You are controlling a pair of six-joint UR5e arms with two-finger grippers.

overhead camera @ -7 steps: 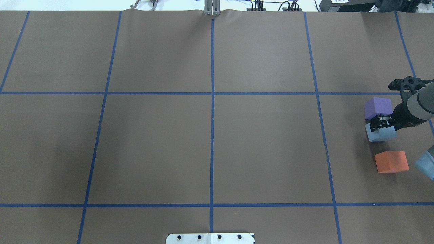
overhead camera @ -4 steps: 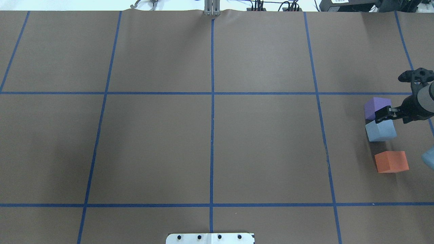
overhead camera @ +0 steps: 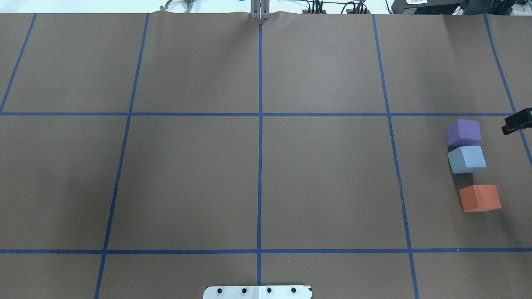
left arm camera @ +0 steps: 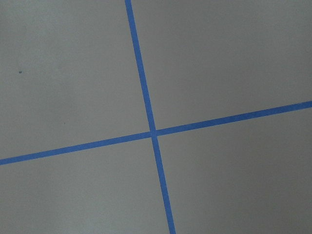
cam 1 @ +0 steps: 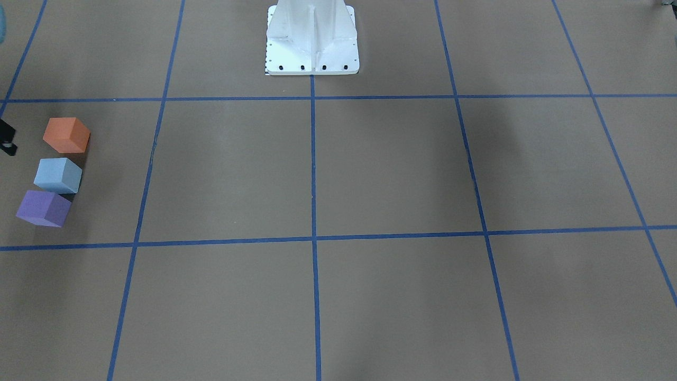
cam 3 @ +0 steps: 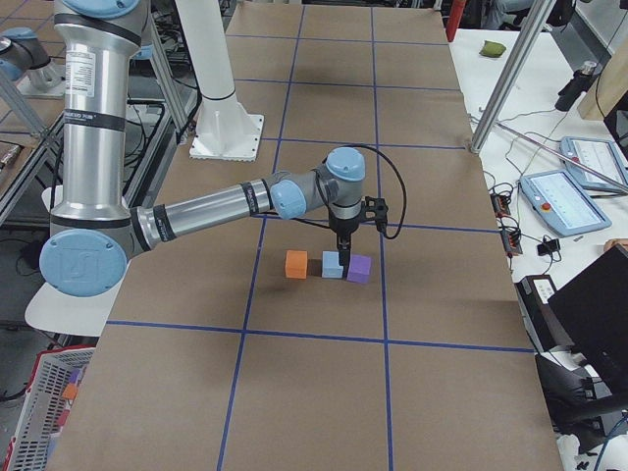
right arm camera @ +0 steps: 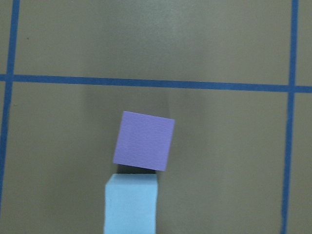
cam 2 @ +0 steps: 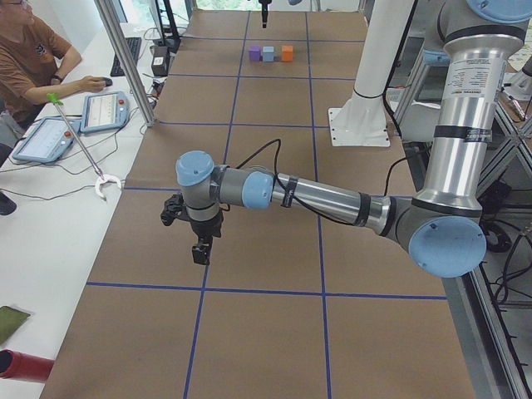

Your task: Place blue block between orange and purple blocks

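Note:
The blue block [overhead camera: 466, 159] stands on the table between the purple block [overhead camera: 463, 132] and the orange block [overhead camera: 480, 198]. It is close against the purple one, with a gap to the orange one. The three form a row in the front-facing view: orange [cam 1: 66, 135], blue [cam 1: 57, 175], purple [cam 1: 43, 208]. My right gripper [overhead camera: 516, 123] is raised, empty and off to the side at the view's right edge; it has let go and is open. Its wrist view shows the purple block [right arm camera: 144, 140] and the blue block [right arm camera: 131, 204] below. My left gripper [cam 2: 200, 252] hangs over bare table far away; I cannot tell whether it is open or closed.
The brown table bears a blue tape grid [overhead camera: 260, 114]. The white robot base plate [overhead camera: 257, 292] is at the near edge. Cables lie along the far edge [overhead camera: 332, 8]. An operator [cam 2: 33, 58] sits beside the table with tablets.
My right gripper has let go of the blue block, risen and drawn back to the right, away from the blocks. The blue block stays between purple and orange.

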